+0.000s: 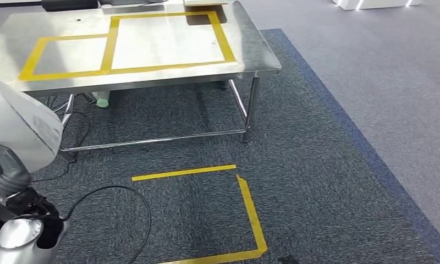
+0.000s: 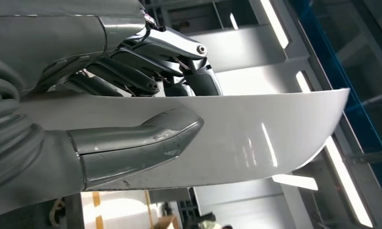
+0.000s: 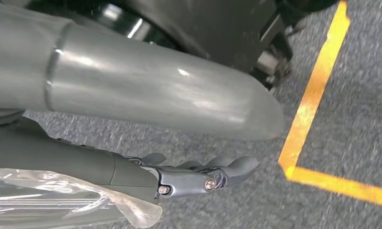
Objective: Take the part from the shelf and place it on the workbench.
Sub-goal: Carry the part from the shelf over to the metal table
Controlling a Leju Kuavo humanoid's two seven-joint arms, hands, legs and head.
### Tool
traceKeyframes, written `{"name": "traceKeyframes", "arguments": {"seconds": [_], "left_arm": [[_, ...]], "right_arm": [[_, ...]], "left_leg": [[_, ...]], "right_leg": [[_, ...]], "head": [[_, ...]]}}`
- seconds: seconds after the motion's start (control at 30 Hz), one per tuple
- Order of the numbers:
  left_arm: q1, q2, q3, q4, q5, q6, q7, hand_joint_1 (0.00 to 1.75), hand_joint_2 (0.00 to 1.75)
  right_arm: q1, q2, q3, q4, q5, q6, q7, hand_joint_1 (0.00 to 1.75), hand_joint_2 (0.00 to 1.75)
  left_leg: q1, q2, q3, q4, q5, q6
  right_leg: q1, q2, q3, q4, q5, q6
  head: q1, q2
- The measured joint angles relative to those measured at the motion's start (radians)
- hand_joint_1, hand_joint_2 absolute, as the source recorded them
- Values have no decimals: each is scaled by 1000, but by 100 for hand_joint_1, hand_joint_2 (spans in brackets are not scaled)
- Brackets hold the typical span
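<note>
The part (image 1: 20, 129) is a smooth white curved panel, at the left edge of the head view. My left hand (image 2: 84, 57) grips it: the thumb (image 2: 136, 140) presses one face and the dark fingers (image 2: 146, 62) wrap the other. The panel (image 2: 256, 133) juts well past the hand. The steel workbench (image 1: 168, 41) stands ahead of me, marked with yellow tape rectangles (image 1: 108, 44), and the part is short of it, to its near left. My right hand (image 3: 198, 176) hangs over the carpet, fingers stretched out and holding nothing.
A yellow tape square (image 1: 251, 214) marks the dark carpet in front of the workbench. A black cable (image 1: 141, 203) loops over the floor near my left arm. Lighter grey floor (image 1: 394, 82) lies to the right. Things stand at the bench's far edge (image 1: 201, 3).
</note>
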Motion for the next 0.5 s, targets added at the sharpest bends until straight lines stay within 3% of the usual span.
{"name": "traceKeyframes", "arguments": {"seconds": [0.07, 0.13, 0.17, 0.2, 0.23, 0.3, 0.33, 0.4, 0.5], "left_arm": [[0, 0, 1, -3, 0, -3, -1, 175, 175], [2, 0, 2, -4, 0, -7, -2, 175, 175], [3, 0, 3, -4, 0, -9, -2, 175, 175], [4, 0, 3, -4, 0, -11, -2, 175, 175], [5, 0, 3, -4, 0, -13, -2, 175, 175], [5, 0, 3, -4, -1, -16, -2, 175, 175], [5, 0, 4, -4, -1, -17, -3, 175, 175], [6, 1, 4, -4, -1, -20, -4, 175, 175], [7, 0, 5, -4, -2, -24, -5, 175, 175]], "right_arm": [[0, 0, 0, 0, 2, 1, -4, 0, 0], [1, 0, -1, 0, 3, 3, -7, 0, 0], [3, 0, -1, 0, 5, 4, -7, 0, 0], [5, 0, -2, 0, 7, 4, -8, 0, 0], [7, 0, -3, 0, 8, 5, -8, 0, 0], [9, 0, -5, 0, 12, 5, -9, 0, 0], [8, 0, -5, 0, 13, 4, -9, 0, 0], [8, 0, -6, 0, 15, 4, -10, 0, 0], [10, 0, -7, 0, 17, 4, -11, 0, 0]], "left_leg": [[3, 0, 3, -6, 2, 13], [2, -1, 3, -6, 0, 20], [2, -2, 4, -6, -1, 22], [1, -4, 5, -6, -3, 22], [1, -6, 7, -5, -5, 22], [1, -10, 14, -5, -10, 17], [-1, -11, 16, -3, -14, 12], [-4, -13, 17, -2, -18, 2], [-2, -13, 19, 1, -23, -13]], "right_leg": [[-1, 5, -35, 69, -41, 8], [-2, 9, -102, 204, -99, 12], [-3, 10, -133, 260, -115, 13], [-3, 10, -149, 283, -111, 13], [-3, 10, -147, 266, -87, 13], [-5, 12, -93, 139, -12, 9], [-5, 13, -59, 71, 12, 6], [-3, 16, -21, 3, 22, 0], [-3, 15, -10, -5, 18, -15]], "head": [[4, 0], [7, 0], [7, 0], [7, 0], [7, 0], [7, 0], [7, 0], [6, 0], [6, 0]]}}
